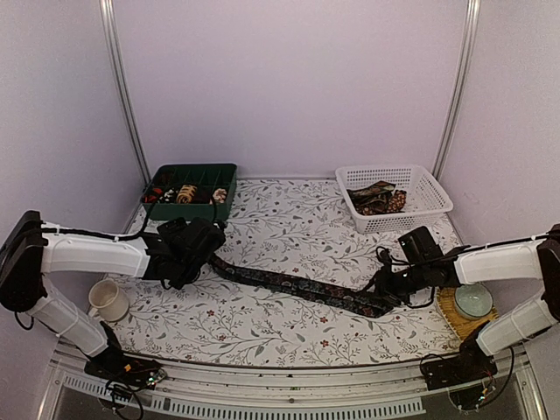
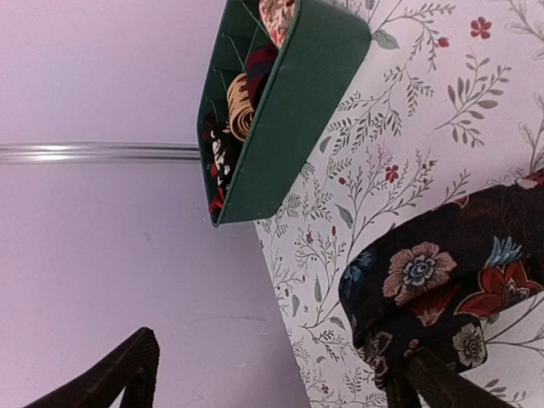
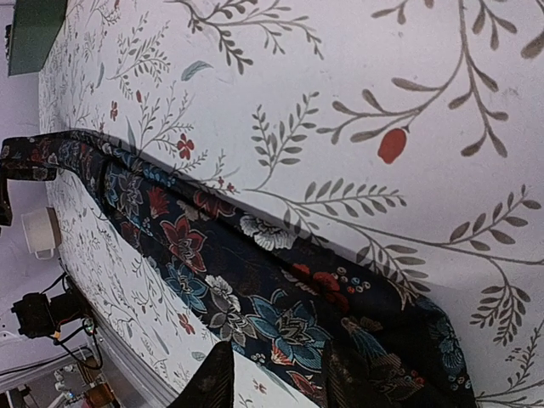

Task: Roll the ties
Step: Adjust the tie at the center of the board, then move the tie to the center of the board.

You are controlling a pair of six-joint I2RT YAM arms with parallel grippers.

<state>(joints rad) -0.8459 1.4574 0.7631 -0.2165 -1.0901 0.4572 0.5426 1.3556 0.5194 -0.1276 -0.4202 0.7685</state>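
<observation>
A long dark tie (image 1: 297,287) with red and blue flowers lies stretched across the floral tablecloth, from left of centre to the near right. My left gripper (image 1: 197,262) is at its left end. In the left wrist view that end (image 2: 442,280) is folded over into a lump against one finger (image 2: 438,387), and the left gripper (image 2: 276,357) stands wide open. My right gripper (image 1: 385,289) is at the tie's right end; in the right wrist view its jaws (image 3: 280,357) stand partly apart, straddling the near edge of the flat tie (image 3: 212,263).
A dark green compartment tray (image 1: 188,168) at the back left holds several rolled ties (image 2: 240,106). A white mesh basket (image 1: 433,197) at the back right holds loose ties (image 1: 378,199). A cream mug (image 1: 107,300) sits near left, and a pale cup (image 1: 472,300) on a mat near right.
</observation>
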